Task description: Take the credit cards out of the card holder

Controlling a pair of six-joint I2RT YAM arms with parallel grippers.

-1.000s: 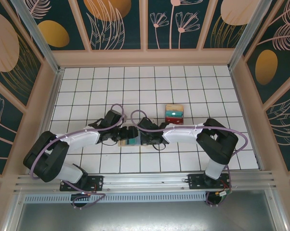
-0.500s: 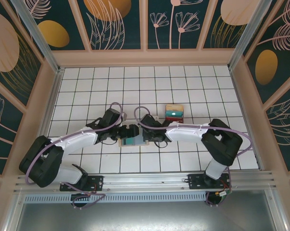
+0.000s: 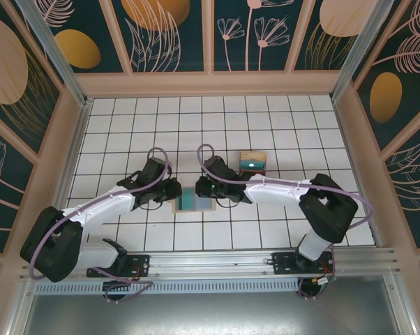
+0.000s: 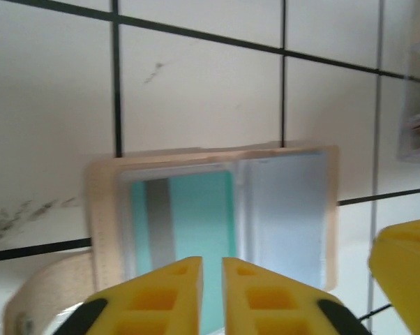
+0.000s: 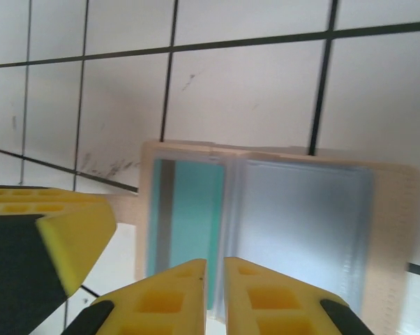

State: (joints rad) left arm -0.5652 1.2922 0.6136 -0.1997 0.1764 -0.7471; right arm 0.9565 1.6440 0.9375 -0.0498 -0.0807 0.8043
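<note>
At the middle of the white tiled desk, the tan card holder is lying open and flat, with a teal card sitting in one pocket. The left jaws and the right jaws are hovering over it, each pair standing almost together with a thin gap showing between the yellow fingertips. Just behind it, a small pile of cards is resting.

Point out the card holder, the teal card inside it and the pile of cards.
card holder (image 5: 393, 230): right wrist view, its tan right border.
teal card (image 4: 199, 216): left wrist view, middle of its face.
pile of cards (image 3: 252, 165): top view, its middle.
</note>
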